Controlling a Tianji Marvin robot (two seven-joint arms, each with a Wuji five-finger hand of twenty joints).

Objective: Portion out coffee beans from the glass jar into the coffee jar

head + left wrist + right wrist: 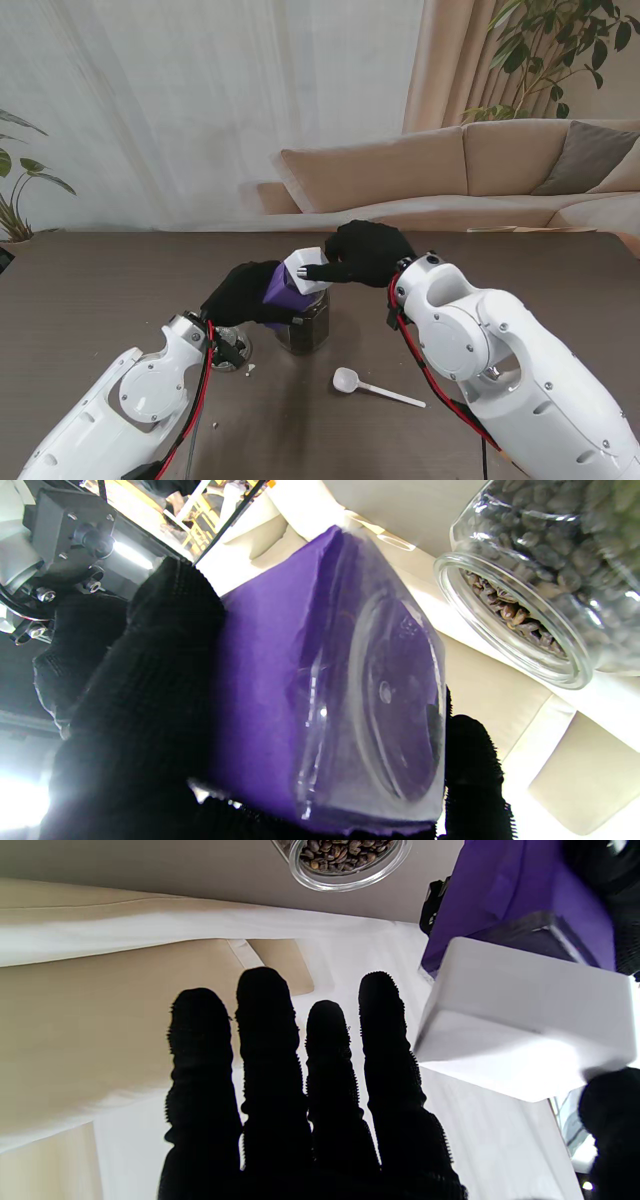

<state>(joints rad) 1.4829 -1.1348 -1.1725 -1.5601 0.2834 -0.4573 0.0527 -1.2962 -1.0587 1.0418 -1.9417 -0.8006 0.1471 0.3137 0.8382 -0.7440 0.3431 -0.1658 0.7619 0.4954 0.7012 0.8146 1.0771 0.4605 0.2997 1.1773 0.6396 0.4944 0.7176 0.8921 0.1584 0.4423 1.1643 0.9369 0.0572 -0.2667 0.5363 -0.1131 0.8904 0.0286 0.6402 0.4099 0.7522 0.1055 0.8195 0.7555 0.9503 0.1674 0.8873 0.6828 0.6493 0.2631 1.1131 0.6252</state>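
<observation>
Dark table [120, 280] | coffee jar [283, 285] lifted, wrapped by left-hand fingers [240, 292]

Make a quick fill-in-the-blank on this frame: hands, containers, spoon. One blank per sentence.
1. The left hand holds a clear square jar with a ____ paper wrap.
2. The right hand has its thumb at that jar's ____ lid.
3. The open round glass jar is full of coffee ____.
4. The white plastic spoon lies on the ____, untouched.

Missing words: purple; white; beans; table
</observation>
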